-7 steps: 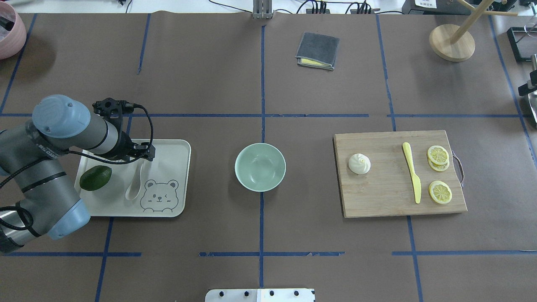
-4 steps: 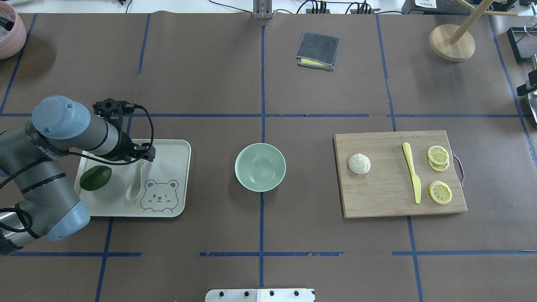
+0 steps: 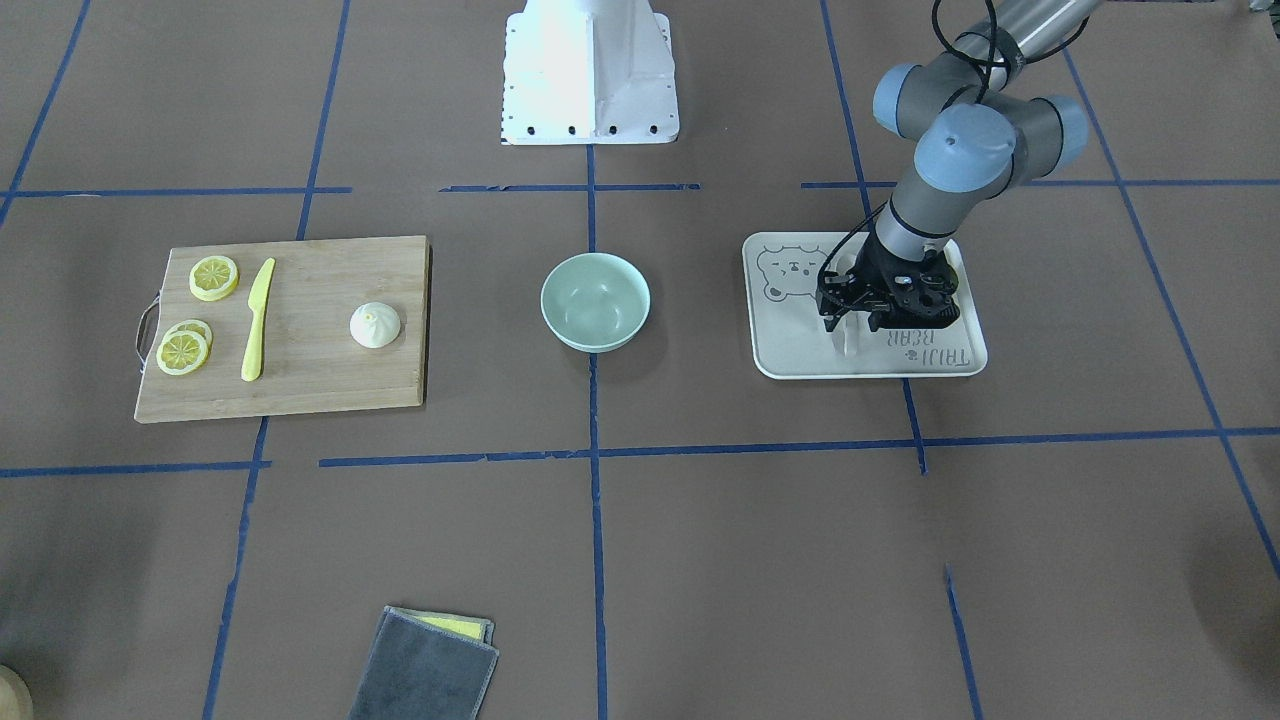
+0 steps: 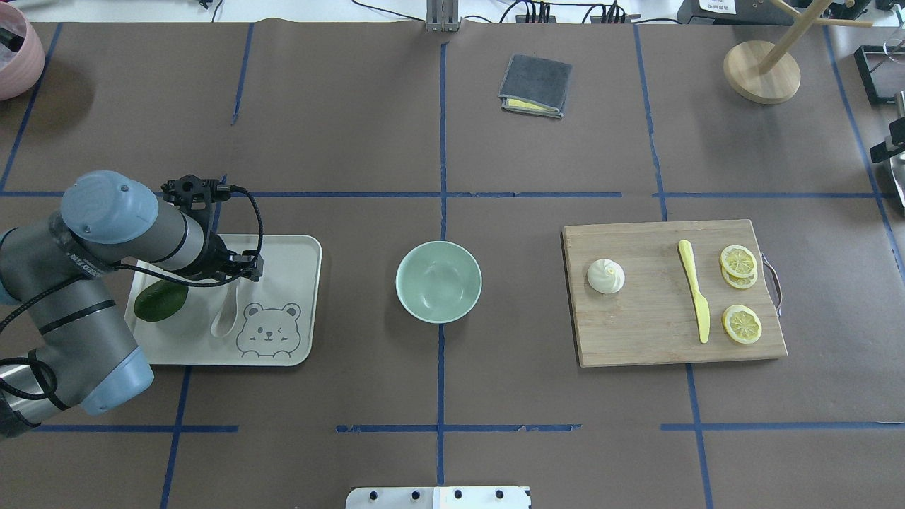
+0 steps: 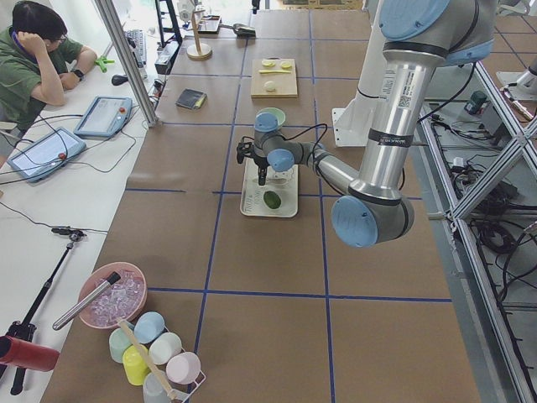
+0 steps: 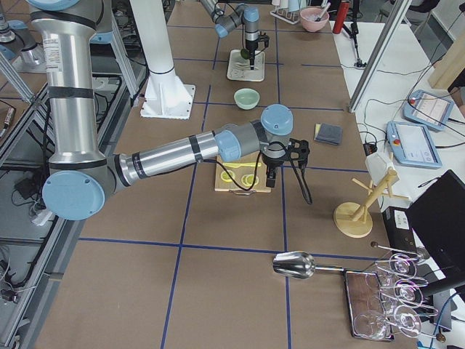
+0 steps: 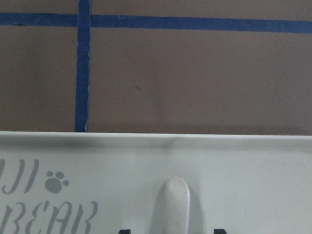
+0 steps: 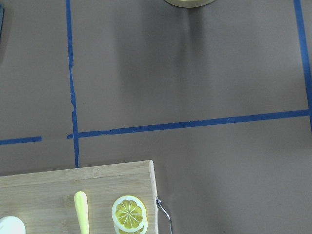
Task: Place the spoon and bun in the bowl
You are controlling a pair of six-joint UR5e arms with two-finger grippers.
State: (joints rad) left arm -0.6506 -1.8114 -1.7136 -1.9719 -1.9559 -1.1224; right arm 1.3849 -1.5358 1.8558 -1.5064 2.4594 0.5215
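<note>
The off-white spoon (image 4: 225, 319) lies on the white bear-print tray (image 4: 297, 251), its handle pointing away from the robot. My left gripper (image 4: 239, 272) is low over the handle, open. In the left wrist view the handle tip (image 7: 170, 202) lies between the two fingertips (image 7: 125, 231), with a gap on each side. The spoon handle also shows in the front-facing view (image 3: 848, 345) under the gripper (image 3: 855, 322). The mint-green bowl (image 4: 438, 281) stands empty at the table's middle. The white bun (image 4: 606, 276) sits on the wooden cutting board (image 4: 636, 332). My right gripper (image 6: 280, 161) hovers high past the board's end; it is fully open.
A dark green avocado (image 4: 159, 302) lies on the tray beside the spoon, partly under my left arm. A yellow knife (image 4: 695, 290) and lemon slices (image 4: 741, 324) share the cutting board. A grey cloth (image 4: 535, 85), a wooden stand (image 4: 761, 71) and a pink bowl (image 4: 14, 53) are at the far side.
My left arm has come down and a little toward the robot, bringing the gripper lower over the spoon handle and covering more of the avocado. Nothing else moved.
</note>
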